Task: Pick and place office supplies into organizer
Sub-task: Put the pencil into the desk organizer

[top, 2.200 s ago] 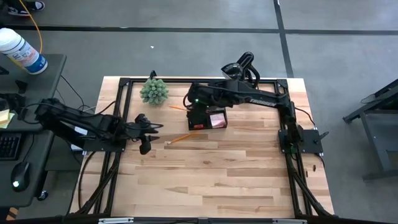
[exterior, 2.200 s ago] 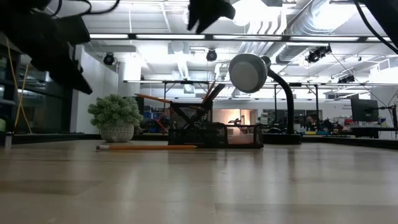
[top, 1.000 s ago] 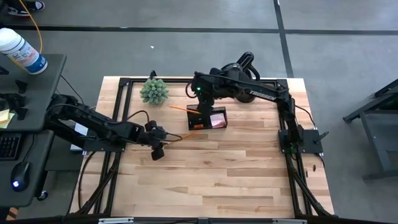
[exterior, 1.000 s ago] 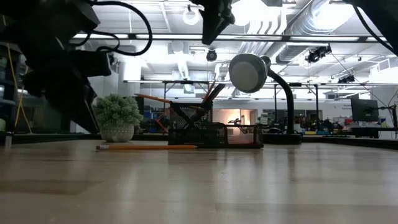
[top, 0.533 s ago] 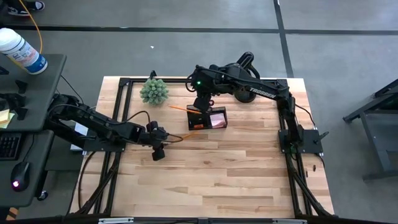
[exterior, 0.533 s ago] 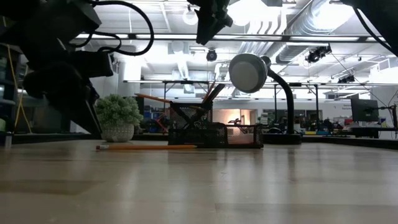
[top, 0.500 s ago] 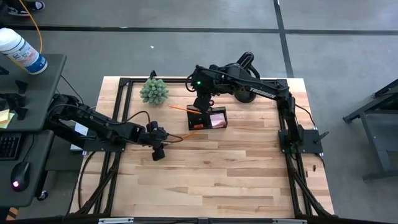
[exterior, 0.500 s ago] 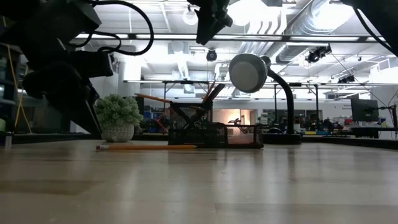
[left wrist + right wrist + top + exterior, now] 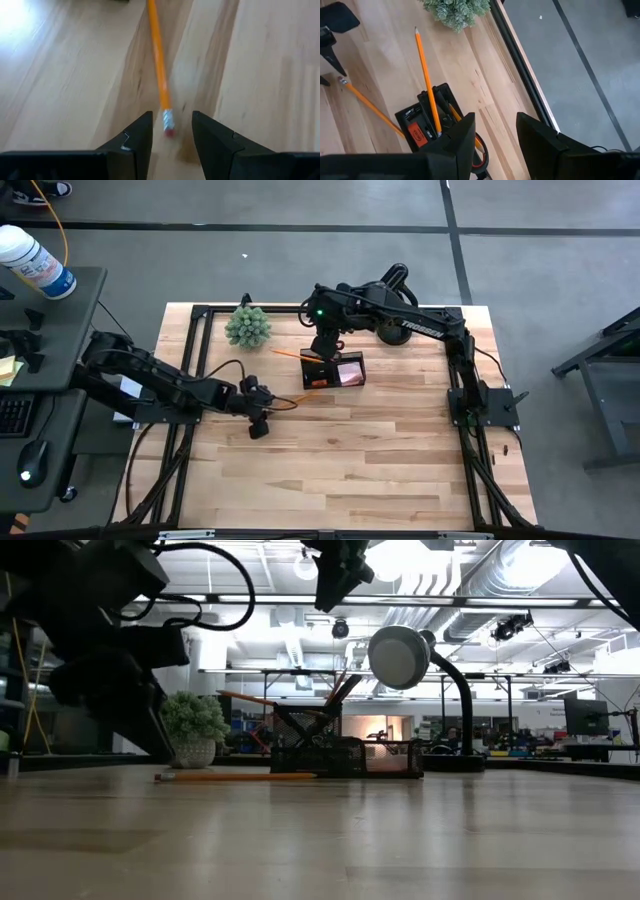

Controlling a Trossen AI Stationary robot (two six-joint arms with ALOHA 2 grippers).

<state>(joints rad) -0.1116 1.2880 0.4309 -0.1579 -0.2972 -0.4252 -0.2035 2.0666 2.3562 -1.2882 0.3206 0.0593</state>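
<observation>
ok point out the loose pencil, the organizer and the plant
loose pencil [image 9: 159, 65], left wrist view, mid-shaft
organizer [image 9: 312, 379], high view, front left wall
plant [image 9: 248, 326], high view, middle of foliage

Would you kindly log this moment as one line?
left gripper: open, straddling eraser end of loose pencil | right gripper: open above organizer

The high camera is looking straight down on the whole tabletop [image 9: 340, 460]. The low one is sitting at tabletop level, facing the organizer [image 9: 345, 755] from afar. The left wrist camera is hanging close over a pencil [image 9: 159, 70]; the right wrist camera is looking down on the organizer [image 9: 427, 127] too.
</observation>
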